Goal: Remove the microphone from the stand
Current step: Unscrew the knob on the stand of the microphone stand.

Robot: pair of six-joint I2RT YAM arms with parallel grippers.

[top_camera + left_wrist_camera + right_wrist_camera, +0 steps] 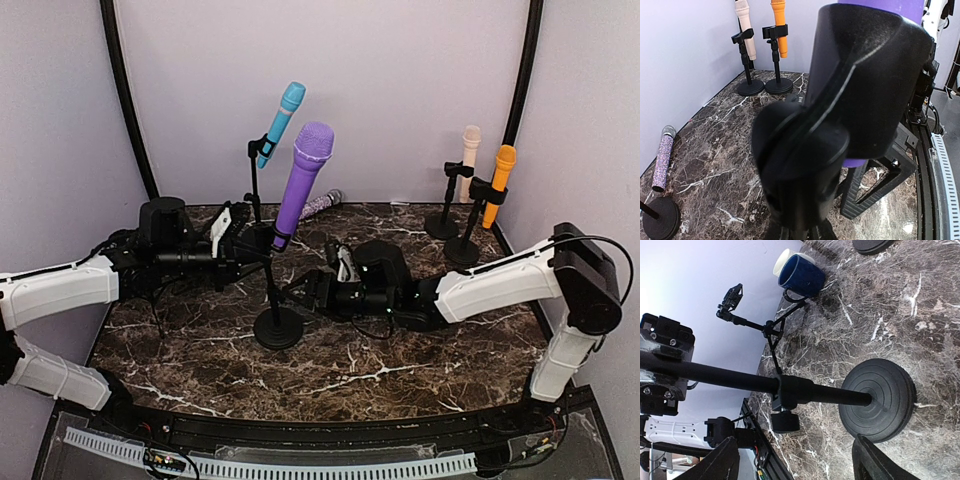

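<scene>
We had the left pincer (248, 252) clamped on the black round-based stand (278, 326), with the purple mesh-headed microphone (300, 188) seated in its clip (865, 85). The right pincer (795, 445), apart near the base, might, we judged, nudge it over.

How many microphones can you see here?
5: purple in the front stand, teal raised behind it, a glittery one lying by the back wall, beige and orange upright at back right. None seems hidden.
</scene>
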